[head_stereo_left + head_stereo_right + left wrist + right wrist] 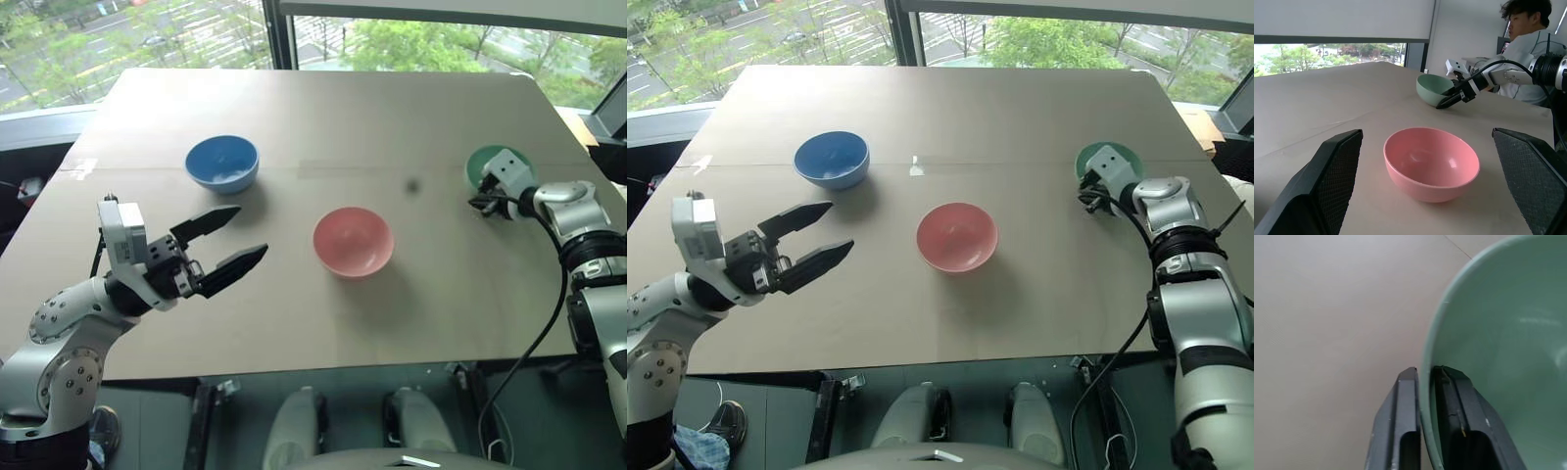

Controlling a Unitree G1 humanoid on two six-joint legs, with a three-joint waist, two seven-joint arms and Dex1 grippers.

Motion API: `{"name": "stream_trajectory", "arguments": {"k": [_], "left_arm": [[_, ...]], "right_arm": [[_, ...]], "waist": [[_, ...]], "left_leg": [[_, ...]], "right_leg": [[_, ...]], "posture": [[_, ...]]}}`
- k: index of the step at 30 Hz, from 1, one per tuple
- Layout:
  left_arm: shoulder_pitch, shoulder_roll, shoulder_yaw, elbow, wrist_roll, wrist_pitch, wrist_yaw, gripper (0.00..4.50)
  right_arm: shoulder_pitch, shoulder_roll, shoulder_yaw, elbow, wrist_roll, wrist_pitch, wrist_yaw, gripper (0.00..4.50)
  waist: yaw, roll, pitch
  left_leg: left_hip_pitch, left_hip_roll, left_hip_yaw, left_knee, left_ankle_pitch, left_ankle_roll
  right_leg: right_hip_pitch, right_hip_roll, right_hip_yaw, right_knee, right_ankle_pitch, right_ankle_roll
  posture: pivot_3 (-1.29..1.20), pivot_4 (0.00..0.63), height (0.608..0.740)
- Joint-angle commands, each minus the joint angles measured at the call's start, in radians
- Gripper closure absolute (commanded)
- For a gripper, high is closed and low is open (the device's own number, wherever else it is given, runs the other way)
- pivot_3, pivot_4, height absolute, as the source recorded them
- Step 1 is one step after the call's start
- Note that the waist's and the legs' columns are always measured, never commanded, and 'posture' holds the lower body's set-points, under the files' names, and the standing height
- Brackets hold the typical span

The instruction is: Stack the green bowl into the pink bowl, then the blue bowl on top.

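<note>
The green bowl (483,161) stands on the tan table (323,108) at the far right. My right gripper (1425,373) is shut on the green bowl's rim, one finger inside the wall and one outside. The pink bowl (353,242) sits upright near the table's middle. The blue bowl (222,163) sits farther back on the left. My left gripper (251,230) hovers open over the near left of the table, pointing toward the pink bowl (1431,163), with nothing between its fingers.
A person (1530,39) sits beyond the table's right side, behind the green bowl (1432,88). Windows run along the table's far edge. Bare tabletop lies between the three bowls.
</note>
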Motion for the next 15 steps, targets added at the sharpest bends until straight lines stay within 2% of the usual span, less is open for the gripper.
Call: {"name": "stream_trajectory", "arguments": {"k": [1, 5, 8, 10, 15], "left_arm": [[0.002, 0.004, 0.025, -0.009, 0.002, -0.021, -0.013, 0.0], [-0.003, 0.005, 0.019, -0.003, 0.008, -0.025, -0.02, 0.0], [-0.003, 0.005, 0.015, -0.002, 0.015, -0.03, -0.026, 0.0], [0.001, 0.006, 0.013, 0.003, 0.024, -0.034, -0.032, 0.0], [0.017, 0.007, 0.019, 0.033, 0.055, -0.051, -0.048, 0.0]], "right_arm": [[-0.022, -0.005, -0.012, -0.01, -0.004, -0.018, 0.007, 4.48], [-0.017, -0.006, -0.025, -0.042, 0.019, -0.004, 0.059, 4.48], [-0.003, -0.013, -0.038, -0.143, 0.052, 0.034, 0.122, 4.48], [0.029, -0.018, -0.042, -0.272, 0.082, 0.075, 0.166, 4.48], [0.176, -0.05, -0.023, -0.776, 0.165, 0.278, 0.274, 4.48]], "waist": [[0.0, 0.0, 0.0], [0.002, 0.001, 0.0], [0.0, 0.001, 0.001], [0.001, 0.001, 0.001], [0.004, 0.001, 0.001]], "left_leg": [[0.0, 0.0, 0.0, 0.0, 0.0, 0.0], [0.0, 0.0, 0.0, 0.0, 0.0, 0.0], [0.0, 0.0, 0.0, 0.0, 0.0, 0.0], [0.0, 0.0, 0.0, 0.0, 0.0, 0.0], [-0.001, 0.001, -0.001, 0.0, 0.0, 0.0]], "right_leg": [[0.0, 0.0, 0.0, 0.0, 0.0, 0.0], [0.0, 0.0, 0.0, 0.0, 0.0, 0.0], [0.0, 0.0, 0.0, 0.0, 0.0, 0.0], [0.0, 0.0, 0.0, 0.0, 0.0, 0.0], [-0.001, 0.0, -0.001, 0.0, 0.0, 0.0]], "posture": [[0.0, 0.15, 0.74], [0.0, 0.15, 0.74], [0.0, 0.15, 0.74], [0.0, 0.15, 0.74], [0.0, 0.15, 0.74]]}}
